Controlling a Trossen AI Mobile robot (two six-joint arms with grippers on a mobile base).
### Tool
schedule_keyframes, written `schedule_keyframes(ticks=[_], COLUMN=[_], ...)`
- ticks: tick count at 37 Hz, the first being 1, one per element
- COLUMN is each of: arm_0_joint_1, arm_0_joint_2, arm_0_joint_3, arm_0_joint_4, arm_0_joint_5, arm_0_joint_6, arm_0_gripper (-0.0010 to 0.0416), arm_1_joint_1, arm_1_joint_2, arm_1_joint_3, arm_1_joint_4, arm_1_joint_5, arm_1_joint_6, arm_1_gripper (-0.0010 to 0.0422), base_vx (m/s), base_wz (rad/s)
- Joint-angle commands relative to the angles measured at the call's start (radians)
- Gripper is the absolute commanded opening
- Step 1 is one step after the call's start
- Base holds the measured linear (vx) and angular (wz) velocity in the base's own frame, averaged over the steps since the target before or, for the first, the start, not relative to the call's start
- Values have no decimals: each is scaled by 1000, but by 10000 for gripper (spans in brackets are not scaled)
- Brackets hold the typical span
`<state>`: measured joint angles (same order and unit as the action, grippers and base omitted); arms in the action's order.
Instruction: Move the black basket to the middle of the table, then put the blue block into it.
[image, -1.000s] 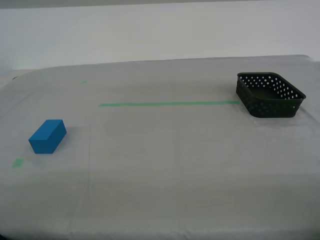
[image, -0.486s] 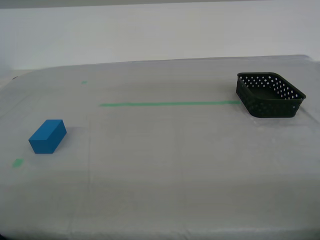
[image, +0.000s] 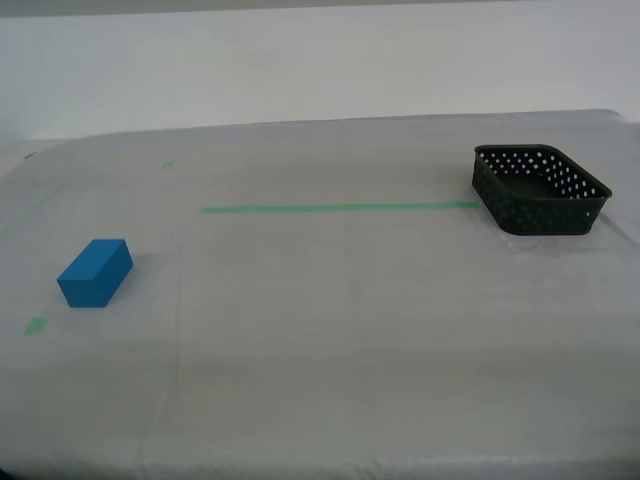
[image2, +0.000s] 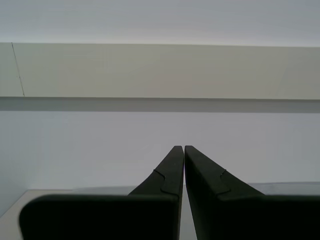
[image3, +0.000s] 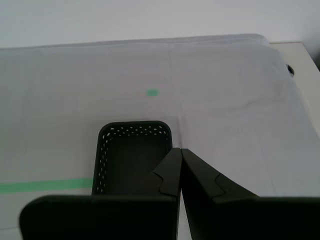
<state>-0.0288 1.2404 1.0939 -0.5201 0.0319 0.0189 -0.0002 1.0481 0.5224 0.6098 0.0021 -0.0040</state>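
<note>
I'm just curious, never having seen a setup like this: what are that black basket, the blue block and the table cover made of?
The black basket looks like moulded plastic, matte, with rows of round holes punched through its walls. The blue block has smooth, plain, dull faces with crisp edges; it could be foam, painted wood or plastic. The table seems covered in whitish-grey cloth, showing faint creases.

My first gripper (image3: 180, 150) has its jaws pressed together, tips meeting above the black basket (image3: 131, 152), nothing between them. The basket sits upright on the table (image3: 225, 100), one end of the green tape line (image3: 45, 186) meeting its wall. A small green tape bit (image3: 152, 92) lies well beyond it.
</note>
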Motion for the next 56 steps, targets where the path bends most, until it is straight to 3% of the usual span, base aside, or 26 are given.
schedule_keyframes(ticks=[1, 5, 13, 22, 32, 37, 49, 56], arm_0_joint_1=[0, -4, -14, -31, -47, -71, -82, -82], arm_0_joint_2=[23, 41, 107, 218, 305, 360, 499, 543], arm_0_joint_3=[27, 52, 145, 256, 326, 394, 596, 654], arm_0_joint_4=[-30, -48, -174, -290, -309, -394, -580, -608], arm_0_joint_5=[3, 3, -3, -84, -111, -140, -134, -131], arm_0_joint_6=[-10, -29, -29, -51, -56, -68, -113, -134], arm_0_gripper=[0, 0, 0, 0, 0, 0, 0, 0], arm_1_joint_1=[0, 0, 0, 0, 0, 0, 0, 0], arm_1_joint_2=[0, 0, 0, 0, 0, 0, 0, 0], arm_1_joint_3=[1, 1, 1, 1, 1, 1, 1, 1], arm_1_joint_4=[5, 5, 5, 5, 5, 5, 5, 5], arm_1_joint_5=[2, 2, 2, 2, 2, 2, 2, 2], arm_1_joint_6=[2, 2, 2, 2, 2, 2, 2, 1], arm_1_gripper=[0, 0, 0, 0, 0, 0, 0, 0], base_vx=[0, 0, 0, 0, 0, 0, 0, 0], base_wz=[0, 0, 0, 0, 0, 0, 0, 0])
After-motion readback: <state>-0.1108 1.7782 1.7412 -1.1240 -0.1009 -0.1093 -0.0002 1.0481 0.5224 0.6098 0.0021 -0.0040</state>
